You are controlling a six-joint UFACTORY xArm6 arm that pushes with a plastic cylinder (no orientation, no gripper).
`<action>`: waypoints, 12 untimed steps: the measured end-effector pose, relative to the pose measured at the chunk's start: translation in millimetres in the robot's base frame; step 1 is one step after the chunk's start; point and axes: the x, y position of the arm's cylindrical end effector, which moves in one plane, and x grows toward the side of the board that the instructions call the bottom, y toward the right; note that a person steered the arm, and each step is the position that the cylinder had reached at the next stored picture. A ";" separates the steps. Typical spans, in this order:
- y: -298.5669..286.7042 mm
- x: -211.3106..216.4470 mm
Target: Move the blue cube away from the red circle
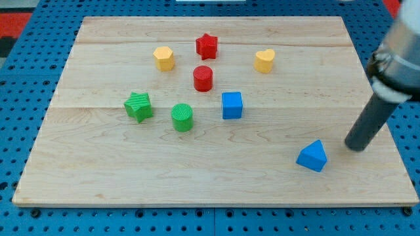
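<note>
**Worktop stock: eight blocks, one rod**

My tool is a plain dark rod with nothing to open or shut and nothing held. My tip (357,147) rests on the worktop (98,183) at the view's right, just right of the blue triangle (312,157), not touching it, and well apart from the other blocks.

- Blue cube (231,105): near the board's middle, just below and right of the red circle (203,78), a small gap between them.
- Red star (206,46): above the red circle, toward the view's top.
- Yellow hexagon (164,58): left of the red star.
- Yellow heart (264,60): right of the red star.
- Green star (138,106): at the left of the group.
- Green circle (182,117): between the green star and the blue cube, slightly lower.
</note>
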 end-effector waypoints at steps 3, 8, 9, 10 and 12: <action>-131.5 -87.0; -261.5 -93.8; -213.4 -71.6; -163.7 -71.3; -213.5 -50.9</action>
